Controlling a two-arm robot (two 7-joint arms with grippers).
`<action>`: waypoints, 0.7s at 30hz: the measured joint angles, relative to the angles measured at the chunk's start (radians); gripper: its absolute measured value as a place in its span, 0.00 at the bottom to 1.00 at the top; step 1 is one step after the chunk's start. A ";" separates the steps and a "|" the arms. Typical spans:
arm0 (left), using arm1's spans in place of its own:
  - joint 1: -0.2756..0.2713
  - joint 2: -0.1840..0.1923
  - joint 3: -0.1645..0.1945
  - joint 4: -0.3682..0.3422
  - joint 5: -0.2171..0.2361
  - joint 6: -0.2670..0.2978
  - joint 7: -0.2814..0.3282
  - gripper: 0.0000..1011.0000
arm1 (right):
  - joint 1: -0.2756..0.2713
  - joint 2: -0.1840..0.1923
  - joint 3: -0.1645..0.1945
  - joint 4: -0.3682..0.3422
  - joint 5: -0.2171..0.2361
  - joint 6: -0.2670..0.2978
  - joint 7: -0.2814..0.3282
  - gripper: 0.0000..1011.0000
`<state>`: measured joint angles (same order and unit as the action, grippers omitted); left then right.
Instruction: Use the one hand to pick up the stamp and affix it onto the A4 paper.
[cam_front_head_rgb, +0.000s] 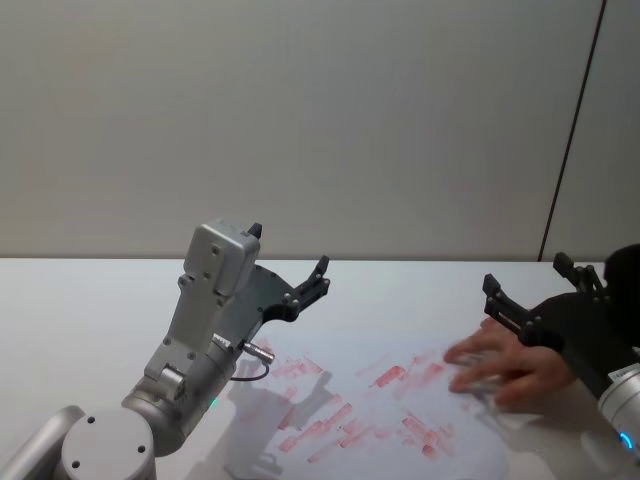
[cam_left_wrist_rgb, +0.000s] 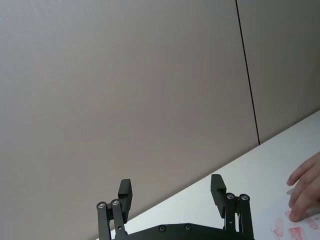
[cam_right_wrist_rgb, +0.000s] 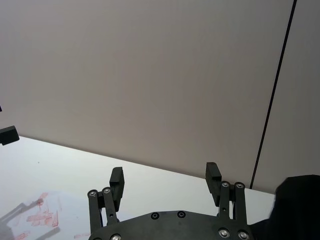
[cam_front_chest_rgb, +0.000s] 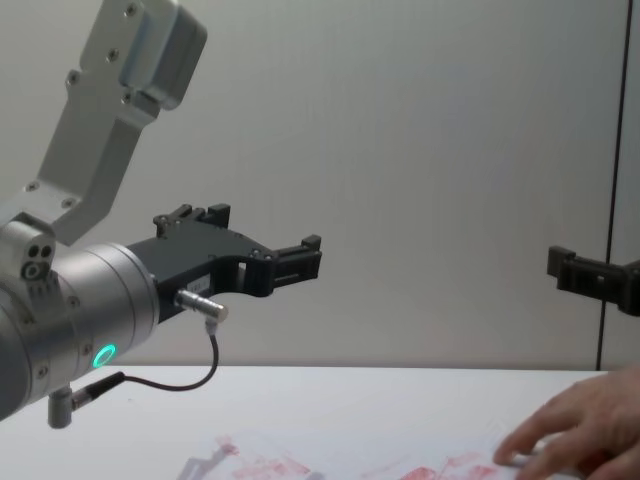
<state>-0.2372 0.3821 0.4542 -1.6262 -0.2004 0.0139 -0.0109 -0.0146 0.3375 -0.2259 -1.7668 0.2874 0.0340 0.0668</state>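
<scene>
The task looked barely begun, to judge by the scene: both grippers hung above the table with nothing in them. The left gripper (cam_front_head_rgb: 318, 275), black and blocky on a silver wrist, sat left of centre in the head view, fingers spread wide. The right gripper (cam_front_head_rgb: 525, 300), at the right edge, was likewise parted and empty. A person's hand (cam_front_head_rgb: 500, 365) lay flat on the A4 paper (cam_front_head_rgb: 380, 400), a white sheet smeared with red rectangular prints, lower centre. The stamp could not be made out.
</scene>
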 joint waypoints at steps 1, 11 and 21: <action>0.000 0.000 0.000 0.000 0.000 0.000 0.000 0.99 | 0.000 0.000 0.000 0.000 0.000 0.000 0.000 0.99; 0.000 0.000 0.000 0.000 0.000 0.000 0.000 0.99 | 0.000 0.000 0.000 0.000 0.000 0.000 0.000 0.99; 0.000 0.000 0.000 0.000 0.000 0.000 0.000 0.99 | 0.000 0.000 0.000 0.000 0.000 0.000 0.000 0.99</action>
<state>-0.2372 0.3821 0.4542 -1.6262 -0.2004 0.0139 -0.0109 -0.0147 0.3375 -0.2258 -1.7668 0.2873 0.0341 0.0668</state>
